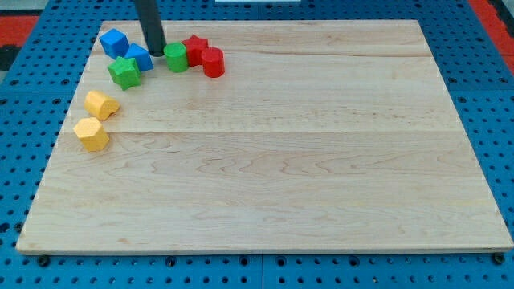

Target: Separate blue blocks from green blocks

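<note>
All the blocks sat near the top left corner of the wooden board (265,177); the rest of it held no blocks. My tip (156,53) stood between the blue block (140,57) on its left and the round green block (176,58) on its right; it looked to touch the blue one, but I could not be sure. I had no pincer at all, just a dark rod, so there was nothing to spread or press together.

The job looked far from done; the blues and greens were mixed up close. The green star block (124,71) sat just below the blue block and seemed to touch it; a second blue block (113,41) sat a bit up and to the left. The round green block leaned on a red star block (195,49), with a round red block (213,62) just beside that. Two yellow blocks (96,120) lay lower down on the left, apart from the rest.

The top of my rod was cut off by the view's top edge; the rod stood just right of the blue block, so its shape was plain to see.
</note>
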### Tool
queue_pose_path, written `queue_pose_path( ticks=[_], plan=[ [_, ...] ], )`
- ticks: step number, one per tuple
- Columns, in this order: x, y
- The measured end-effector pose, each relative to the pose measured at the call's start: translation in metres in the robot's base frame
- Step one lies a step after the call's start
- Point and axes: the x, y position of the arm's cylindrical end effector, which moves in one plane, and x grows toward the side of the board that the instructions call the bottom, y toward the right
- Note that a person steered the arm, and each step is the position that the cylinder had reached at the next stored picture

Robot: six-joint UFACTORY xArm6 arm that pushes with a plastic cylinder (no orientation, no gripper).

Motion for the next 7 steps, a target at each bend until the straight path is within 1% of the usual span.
queue_pose_path(
  ticks=[1, 2, 3, 4, 5, 6, 7],
  plan=[
    [-0.01, -0.007],
    [0.034, -0.01],
    [0.051, -0.032],
    [0.039, -0.039],
    [0.036, -0.03],
    [0.059, -0.045],
    [0.058, -0.077]
  ],
)
